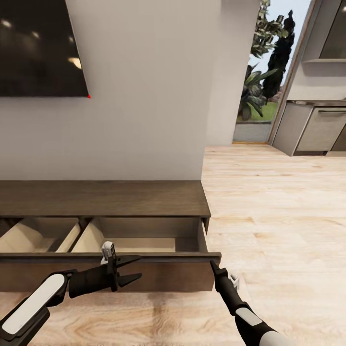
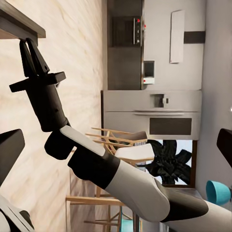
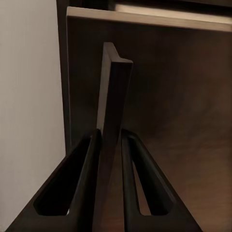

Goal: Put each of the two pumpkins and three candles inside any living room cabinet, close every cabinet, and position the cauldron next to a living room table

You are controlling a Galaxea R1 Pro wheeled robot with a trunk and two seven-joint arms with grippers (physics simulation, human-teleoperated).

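Pinching the stiff drawer handle [image 3: 113,96] of the cabinet [image 1: 103,198], the right gripper [image 3: 110,137] grasps firmly; the left gripper [image 1: 132,270] hangs released.

cabinet [image 1: 103,198]: low dark-brown wood unit | against white wall | drawer [image 1: 144,276] pulled open | interior bare

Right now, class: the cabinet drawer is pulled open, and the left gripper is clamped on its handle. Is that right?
Not quite. The right gripper clamps the drawer's handle, as the right wrist view shows. The left gripper hangs open before the open drawer.
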